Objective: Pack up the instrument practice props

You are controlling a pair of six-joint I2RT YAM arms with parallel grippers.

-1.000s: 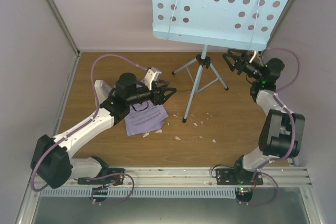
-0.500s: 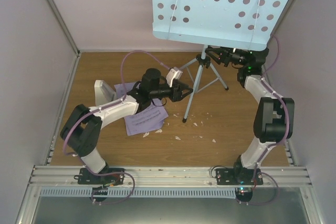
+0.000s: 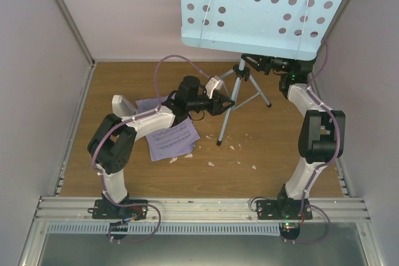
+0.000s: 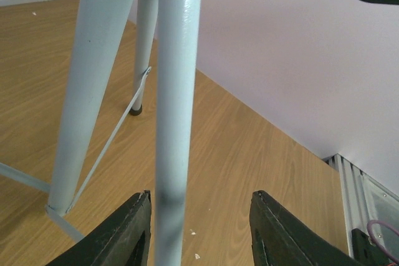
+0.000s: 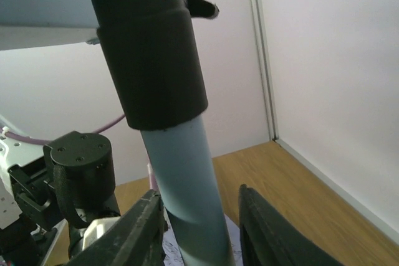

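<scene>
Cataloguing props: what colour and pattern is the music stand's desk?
Desk: light blue with round holes, best in top external view.

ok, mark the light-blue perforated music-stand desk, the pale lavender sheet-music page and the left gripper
light-blue perforated music-stand desk (image 3: 248,5): top external view, centre of the panel.
pale lavender sheet-music page (image 3: 176,140): top external view, middle of the printed sheet.
left gripper (image 4: 201,199): left wrist view, midway between its fingertips.
</scene>
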